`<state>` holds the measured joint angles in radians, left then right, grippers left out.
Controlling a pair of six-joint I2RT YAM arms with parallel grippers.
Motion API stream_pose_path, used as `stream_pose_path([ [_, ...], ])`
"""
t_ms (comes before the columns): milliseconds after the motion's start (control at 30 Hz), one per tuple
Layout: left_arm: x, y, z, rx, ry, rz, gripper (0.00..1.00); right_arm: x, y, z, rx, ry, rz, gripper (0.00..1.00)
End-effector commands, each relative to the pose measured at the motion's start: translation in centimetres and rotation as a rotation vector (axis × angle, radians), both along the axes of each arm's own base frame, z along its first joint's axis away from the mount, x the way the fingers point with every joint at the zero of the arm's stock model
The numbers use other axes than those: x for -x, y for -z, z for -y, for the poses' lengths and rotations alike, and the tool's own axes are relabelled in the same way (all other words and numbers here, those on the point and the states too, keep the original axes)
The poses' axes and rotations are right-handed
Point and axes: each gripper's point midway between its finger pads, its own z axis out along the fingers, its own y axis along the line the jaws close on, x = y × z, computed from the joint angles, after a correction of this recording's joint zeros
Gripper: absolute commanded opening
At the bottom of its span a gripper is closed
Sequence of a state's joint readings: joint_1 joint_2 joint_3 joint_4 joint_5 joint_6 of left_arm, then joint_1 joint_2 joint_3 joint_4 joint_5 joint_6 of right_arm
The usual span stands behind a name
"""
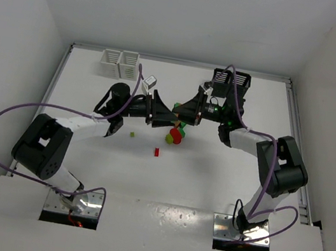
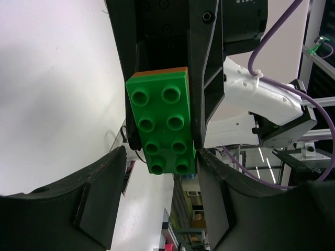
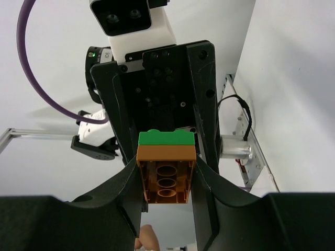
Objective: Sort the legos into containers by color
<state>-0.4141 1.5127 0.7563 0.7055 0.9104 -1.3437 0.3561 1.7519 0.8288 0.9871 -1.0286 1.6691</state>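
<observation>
Brick (image 3: 166, 154), studded green over orange, fills clenched right pincer (image 3: 167, 171); left pincer (image 2: 162, 154) released.

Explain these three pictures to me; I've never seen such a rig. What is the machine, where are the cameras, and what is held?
A left arm and a right arm are bolted to a white table. One picture looks down from above; the other two come from a camera on each wrist. On the table lie small loose bricks, among them a red brick, with white bins and black bins at the far edge. The right gripper has its jaws shut on a green-and-orange brick; the left gripper faces it, jaws open.
</observation>
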Motion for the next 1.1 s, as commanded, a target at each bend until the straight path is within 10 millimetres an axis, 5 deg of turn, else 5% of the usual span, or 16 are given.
stream_pose_path([
  [0, 0.3, -2.7, 0.0, 0.029, 0.015, 0.082, 0.61, -0.6, -2.0, -0.1, -0.035, 0.007, 0.096, 0.0],
  [1067, -0.7, -4.3, -1.3, 0.064, -0.006, 0.11, 0.59, 0.2, -1.1, 0.2, -0.02, -0.001, 0.085, 0.0],
])
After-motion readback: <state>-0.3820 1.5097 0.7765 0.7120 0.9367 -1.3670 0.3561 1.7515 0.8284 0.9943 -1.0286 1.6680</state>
